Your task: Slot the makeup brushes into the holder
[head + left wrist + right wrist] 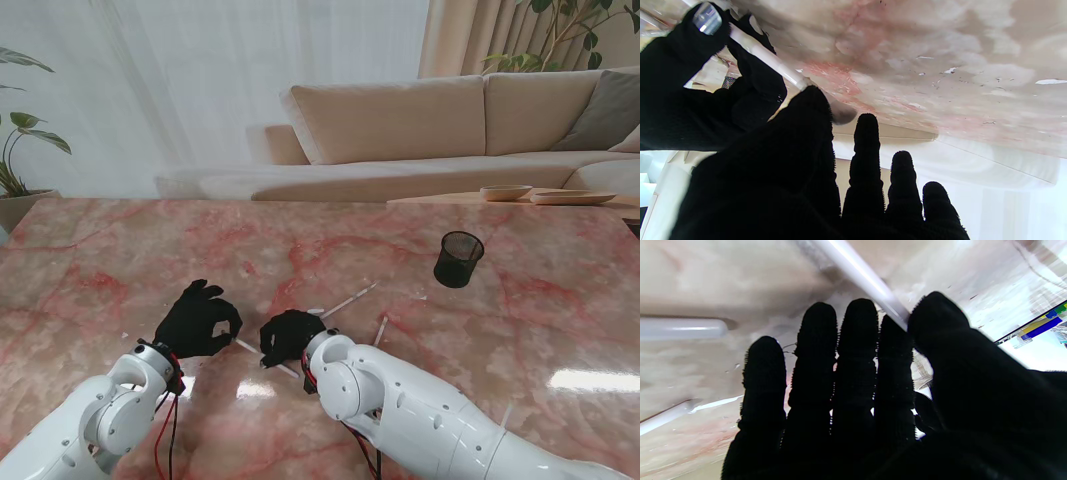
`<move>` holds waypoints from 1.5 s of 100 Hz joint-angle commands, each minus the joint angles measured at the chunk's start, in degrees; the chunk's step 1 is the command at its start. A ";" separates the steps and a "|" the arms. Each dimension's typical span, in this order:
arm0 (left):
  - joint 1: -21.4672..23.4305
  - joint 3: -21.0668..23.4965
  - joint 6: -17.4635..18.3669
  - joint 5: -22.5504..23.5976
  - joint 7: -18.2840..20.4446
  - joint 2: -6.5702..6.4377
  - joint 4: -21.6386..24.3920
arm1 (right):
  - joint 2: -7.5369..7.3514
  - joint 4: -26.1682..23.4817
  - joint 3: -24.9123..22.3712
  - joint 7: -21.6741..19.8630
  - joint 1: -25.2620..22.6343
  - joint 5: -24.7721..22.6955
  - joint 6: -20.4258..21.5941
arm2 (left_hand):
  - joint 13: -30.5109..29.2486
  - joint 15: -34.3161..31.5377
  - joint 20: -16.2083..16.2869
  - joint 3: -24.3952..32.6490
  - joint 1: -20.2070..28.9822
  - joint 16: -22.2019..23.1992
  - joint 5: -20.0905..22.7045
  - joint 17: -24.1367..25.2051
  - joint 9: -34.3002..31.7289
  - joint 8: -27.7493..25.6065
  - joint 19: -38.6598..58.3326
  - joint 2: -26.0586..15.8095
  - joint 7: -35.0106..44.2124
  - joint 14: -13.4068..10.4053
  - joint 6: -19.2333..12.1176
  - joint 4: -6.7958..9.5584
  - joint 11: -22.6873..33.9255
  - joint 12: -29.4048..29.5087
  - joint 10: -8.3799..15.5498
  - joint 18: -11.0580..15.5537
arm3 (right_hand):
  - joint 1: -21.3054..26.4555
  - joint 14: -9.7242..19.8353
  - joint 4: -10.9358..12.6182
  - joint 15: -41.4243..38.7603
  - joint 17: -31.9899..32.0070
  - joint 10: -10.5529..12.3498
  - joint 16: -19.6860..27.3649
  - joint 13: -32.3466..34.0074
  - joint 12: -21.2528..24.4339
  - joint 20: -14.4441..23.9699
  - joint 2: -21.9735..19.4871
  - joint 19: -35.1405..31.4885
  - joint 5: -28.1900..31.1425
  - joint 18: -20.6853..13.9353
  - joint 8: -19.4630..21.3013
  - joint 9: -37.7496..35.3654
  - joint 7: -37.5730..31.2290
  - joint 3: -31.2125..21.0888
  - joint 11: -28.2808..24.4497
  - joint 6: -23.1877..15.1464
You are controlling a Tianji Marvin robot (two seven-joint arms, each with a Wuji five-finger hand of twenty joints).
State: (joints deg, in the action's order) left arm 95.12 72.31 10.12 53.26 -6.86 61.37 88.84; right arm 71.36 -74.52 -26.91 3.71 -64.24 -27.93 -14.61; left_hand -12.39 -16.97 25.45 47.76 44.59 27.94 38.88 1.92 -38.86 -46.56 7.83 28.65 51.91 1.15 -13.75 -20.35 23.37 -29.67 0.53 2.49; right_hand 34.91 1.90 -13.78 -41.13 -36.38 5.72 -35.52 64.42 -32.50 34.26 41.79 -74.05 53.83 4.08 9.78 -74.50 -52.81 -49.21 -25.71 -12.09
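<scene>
The stand view shows a slim white makeup brush [268,358] held above the marble table [120,250] near the edge closest to us, between our two black-gloved hands. Our right hand [290,336] sits over one end and our left hand [197,318] over the other. In the right wrist view the thumb [937,320] and the neighbouring finger pinch the smooth white handle [860,273], the other fingers lying pressed side by side. In the left wrist view the thumb [810,110] rests against the same stick near its soft grey bristle tip [841,115], with three fingers held straight and apart; whether the left hand truly grips it, we cannot tell. We judge that the right hand holds the brush because its thumb and finger pinch the handle.

Two more white brushes [350,300] lie just beyond the right hand, toward the middle of the table. The holder [458,259], a dark mesh cup, stands upright and well apart toward the far right side, its open mouth empty as far as we can see. The tabletop is glossy pink-veined marble and reflects window light. Beyond its far edge stands a beige sofa [430,120].
</scene>
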 commanded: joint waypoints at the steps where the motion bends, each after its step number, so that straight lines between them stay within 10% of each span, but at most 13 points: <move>1: 0.34 0.04 0.12 0.29 -0.45 -0.02 0.11 | 0.25 0.31 0.10 -0.73 -0.23 0.10 -0.11 | -0.62 0.52 -0.33 1.77 3.59 0.62 3.40 0.48 -1.80 -2.35 -2.20 -2.26 5.83 1.20 -1.07 2.70 1.26 -1.14 1.25 -0.21 | 3.35 0.17 -0.37 -1.77 -0.87 -0.91 -1.52 2.60 -1.54 1.50 0.53 -2.74 3.30 0.23 3.86 -3.03 -5.61 -4.82 -1.65 -3.36; 32: 1.03 1.39 2.25 0.58 -0.94 -0.04 0.85 | 0.33 -0.42 -0.98 0.44 -0.96 0.18 -0.37 | 0.33 0.89 -1.15 -1.66 1.81 0.57 -3.25 0.56 0.70 3.94 -2.59 -2.95 2.90 1.06 -2.49 5.02 0.14 0.52 2.91 -0.86 | 3.72 -0.41 -0.75 -5.13 -2.98 -2.68 -2.36 5.28 -2.23 2.50 2.09 -4.70 4.58 0.17 10.89 -5.24 -5.53 -7.52 -2.83 -4.04; 50: 1.52 2.53 4.08 0.55 -0.70 -0.07 1.78 | -0.08 -1.57 -1.77 0.09 -1.52 0.20 -0.51 | 1.13 1.37 -2.39 0.89 -1.23 0.34 -5.76 0.47 3.13 20.20 -3.06 -2.58 -6.79 0.95 0.12 6.19 -1.30 3.49 2.88 -1.29 | 4.42 -1.53 -0.65 -6.46 -4.04 -3.90 -2.66 6.29 -1.62 3.26 2.15 -5.87 4.88 0.39 11.50 -6.13 -5.27 -7.21 -2.88 -3.58; 67: 1.88 3.39 5.56 0.51 -0.58 -0.07 2.66 | -0.33 -2.24 -2.57 -0.17 -1.96 0.49 -0.89 | 1.93 1.85 -3.34 8.12 -8.97 0.01 -6.83 0.46 5.22 28.70 -3.29 -5.51 -23.13 0.85 2.34 12.92 -2.22 5.62 2.91 -1.60 | 5.16 -3.99 -0.40 -13.45 -6.67 -5.22 -5.90 7.17 -1.04 12.61 2.39 -13.77 5.09 1.60 11.74 -6.76 -5.10 -7.03 -3.58 -2.96; 150: 5.88 9.26 8.27 -1.25 -2.43 0.75 8.34 | -1.85 -7.85 -10.41 0.49 -6.76 1.83 -2.72 | 5.00 4.54 -6.08 4.98 -19.05 -0.83 -12.17 0.30 13.81 37.03 -4.82 -0.06 -40.61 0.62 7.97 13.15 -4.51 8.29 2.67 -2.51 | 5.39 -4.40 -0.48 -14.67 -9.02 -6.00 -6.94 8.28 -2.07 16.53 3.05 -12.10 5.29 2.76 13.27 -7.10 -5.34 -8.36 -4.49 -2.47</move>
State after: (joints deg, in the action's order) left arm 100.14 81.08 18.40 52.36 -8.25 61.96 96.65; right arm 69.97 -81.53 -36.60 4.84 -70.45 -26.14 -16.55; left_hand -9.52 -14.14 20.44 54.54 27.81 28.03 28.07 1.92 -27.11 -10.39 5.90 27.40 12.67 1.26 -7.37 -8.06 19.84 -22.13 2.65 0.46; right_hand 35.70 -1.99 -13.99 -54.49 -44.18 1.99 -41.16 69.17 -33.88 49.20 45.57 -84.31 54.38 6.34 20.39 -78.56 -52.82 -53.43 -29.14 -11.39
